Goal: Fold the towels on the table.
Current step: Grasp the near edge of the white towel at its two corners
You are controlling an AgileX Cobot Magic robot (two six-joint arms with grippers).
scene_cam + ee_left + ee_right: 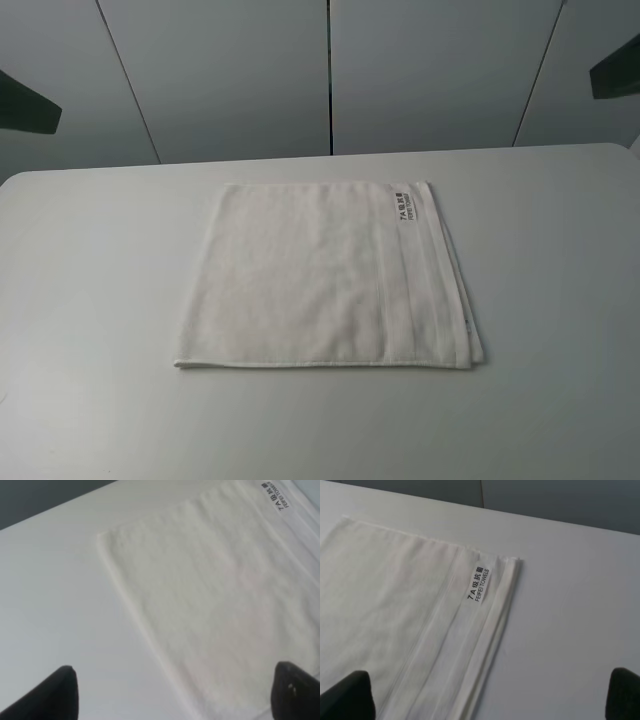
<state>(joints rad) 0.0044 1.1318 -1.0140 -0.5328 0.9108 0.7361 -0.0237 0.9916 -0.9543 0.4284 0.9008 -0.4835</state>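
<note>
Logging towel [325,275]: soft, light, limp terry, probably doubled; I'd pinch corners along layered edge near label [478,585]. Left gripper [172,695], right gripper [485,695]: jaws spread, empty.

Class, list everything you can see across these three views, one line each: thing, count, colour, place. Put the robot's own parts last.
towel: one, off-white, lying flat mid-table, layered edges showing on its right side.
label: one, white with dark print, at the towel's far right corner.
border band: one, off-white, running along the towel's right side.
table: one, matte white, under the towel.
wall panels: several, grey, behind the table.
left gripper: one, dark, open, raised off to the towel's left.
right gripper: one, dark, open, raised off to the towel's right.
</note>
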